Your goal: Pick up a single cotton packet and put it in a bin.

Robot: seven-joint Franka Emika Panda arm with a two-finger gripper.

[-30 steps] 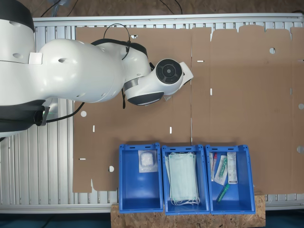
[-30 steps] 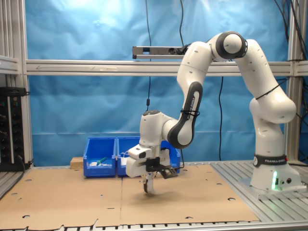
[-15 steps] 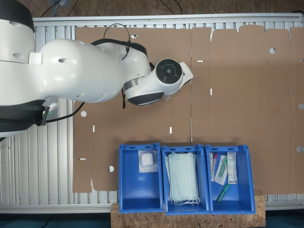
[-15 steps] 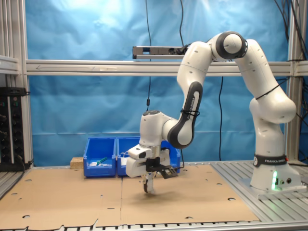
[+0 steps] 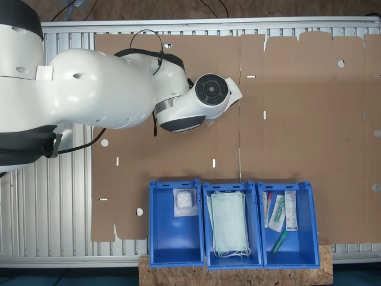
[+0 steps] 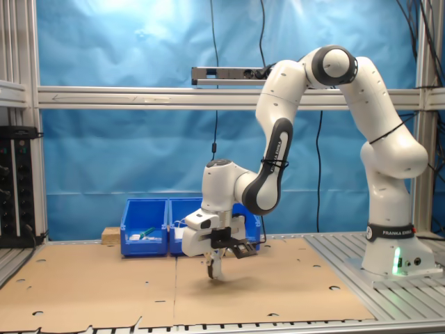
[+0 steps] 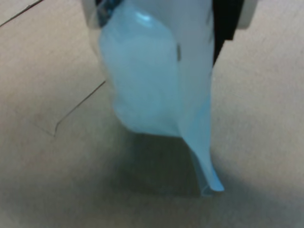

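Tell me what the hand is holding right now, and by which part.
The hand holds the cotton packet, pinched by its upper end, so that the rest hangs down just above the cardboard.

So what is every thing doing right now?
Tool: shut on the cotton packet, just above the cardboard.
Cotton packet: hanging from the tool, off the cardboard.
Bin: open, holds one small white packet.
Middle bin: holds face masks.
Third bin: holds syringes and slim packets.

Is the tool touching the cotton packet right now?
Touching. In the wrist view the cotton packet hangs pinched in the tool, its lower corner dangling above the cardboard.
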